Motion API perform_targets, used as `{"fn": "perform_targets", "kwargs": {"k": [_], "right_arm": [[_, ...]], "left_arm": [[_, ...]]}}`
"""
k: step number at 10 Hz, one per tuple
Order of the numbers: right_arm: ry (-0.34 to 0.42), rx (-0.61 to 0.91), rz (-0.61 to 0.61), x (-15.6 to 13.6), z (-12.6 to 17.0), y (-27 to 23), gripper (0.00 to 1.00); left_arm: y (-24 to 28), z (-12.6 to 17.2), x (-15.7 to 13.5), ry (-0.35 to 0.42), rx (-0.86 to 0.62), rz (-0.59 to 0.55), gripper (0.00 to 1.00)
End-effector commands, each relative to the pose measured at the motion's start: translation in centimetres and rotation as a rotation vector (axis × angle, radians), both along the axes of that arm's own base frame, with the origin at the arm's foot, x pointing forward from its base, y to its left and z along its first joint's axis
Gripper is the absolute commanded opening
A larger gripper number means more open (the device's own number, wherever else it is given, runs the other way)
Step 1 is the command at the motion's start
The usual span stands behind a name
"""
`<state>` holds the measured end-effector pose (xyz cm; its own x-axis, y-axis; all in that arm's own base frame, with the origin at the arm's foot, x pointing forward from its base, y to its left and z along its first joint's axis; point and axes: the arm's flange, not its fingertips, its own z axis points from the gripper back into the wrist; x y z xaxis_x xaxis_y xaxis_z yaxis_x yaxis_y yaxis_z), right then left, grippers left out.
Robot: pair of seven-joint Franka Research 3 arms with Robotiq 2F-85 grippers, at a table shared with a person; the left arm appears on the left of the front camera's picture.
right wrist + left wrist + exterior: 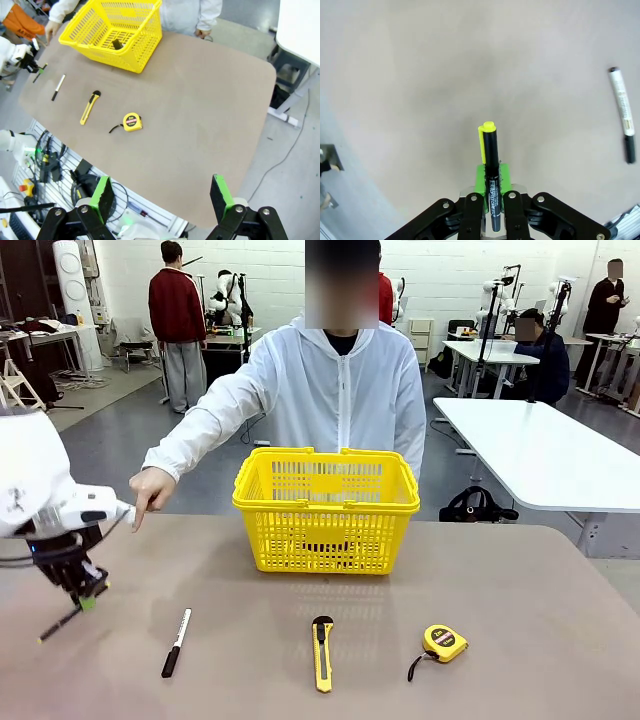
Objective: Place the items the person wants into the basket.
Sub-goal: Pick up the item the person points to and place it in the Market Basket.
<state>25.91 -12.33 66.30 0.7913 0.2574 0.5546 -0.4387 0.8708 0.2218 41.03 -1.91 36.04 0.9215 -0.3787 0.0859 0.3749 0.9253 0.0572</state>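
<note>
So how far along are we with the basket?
Done: a dark object already lies in the basket; I can't tell what it is. In hand: the left gripper is shut on the black pen, above the table. Left: drop the pen in, then fetch the tape measure from the table. The right gripper is open and idle.

place: lab | signs: white worktables (545, 455), grey floor (120, 435)

A white brick wall (450, 270) stands at the far end. Grey floor (110, 440) runs between white tables (540, 455); a black bag (478, 506) lies on it beside the brown tabletop (550, 580).
</note>
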Motion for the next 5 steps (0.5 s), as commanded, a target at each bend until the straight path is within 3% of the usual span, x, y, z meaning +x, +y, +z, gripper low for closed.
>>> {"fn": "perform_targets", "kwargs": {"k": [1,2,5], "right_arm": [[-0.006,0.02,0.018,0.0,-0.2,0.1,1.0],[-0.006,0.02,0.018,0.0,-0.2,0.1,1.0],[-0.006,0.02,0.018,0.0,-0.2,0.1,1.0]], "left_arm": [[-0.8,7.0,-6.0,-0.1,0.006,-0.063,0.0],[-1.8,10.9,-5.9,-0.135,-0.011,-0.066,0.0],[-6.6,17.1,-3.0,-0.18,0.018,-0.11,0.0]]}}
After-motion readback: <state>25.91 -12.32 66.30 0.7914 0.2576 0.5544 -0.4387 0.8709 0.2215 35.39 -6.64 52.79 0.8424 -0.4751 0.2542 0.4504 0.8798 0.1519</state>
